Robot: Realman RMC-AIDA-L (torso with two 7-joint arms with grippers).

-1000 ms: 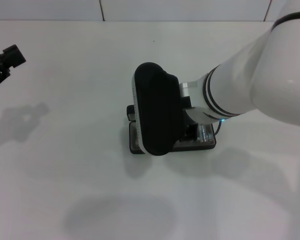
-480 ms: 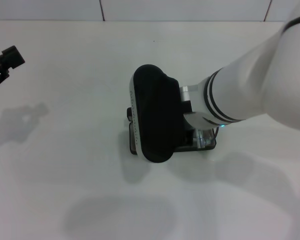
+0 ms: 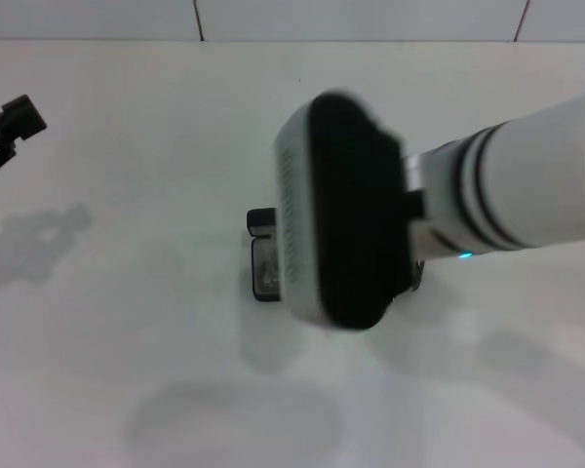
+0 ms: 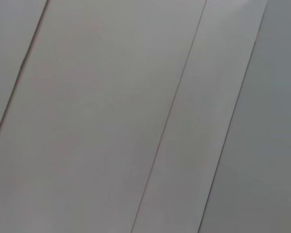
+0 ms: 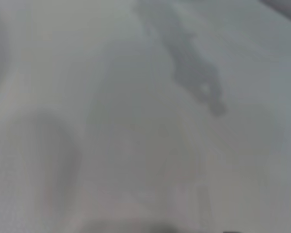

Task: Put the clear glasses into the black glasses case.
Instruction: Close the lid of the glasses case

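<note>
Head view, left to right. Left gripper [image 3: 5, 132] sits at the table's [image 3: 127, 322] far left edge, roughly 9–10 o'clock from the case, well apart from it and off the surface. Only part of it is in frame; can't tell if its fingers are spread or closed. Nothing seen in it. Its shadow lies on the table below it.

Centre: the black glasses case [image 3: 263, 265] lies flat on the table, open, grey lining showing at its left end. Only that left end and a small dark tab at its 12 o'clock corner are visible. The rest is covered by the right arm's wrist housing.

The right arm comes in from 3 o'clock, white with black bands, and its large black-and-grey wrist block hangs directly over the case. The right gripper itself is hidden under that block, so finger state and any contact with the case can't be read.

The clear glasses can't be made out; if they're in the case, the arm blocks them.

Left wrist view: only pale panels with thin seams. Right wrist view: blurred pale table surface with a dark shadow shape, no fingers visible.
</note>
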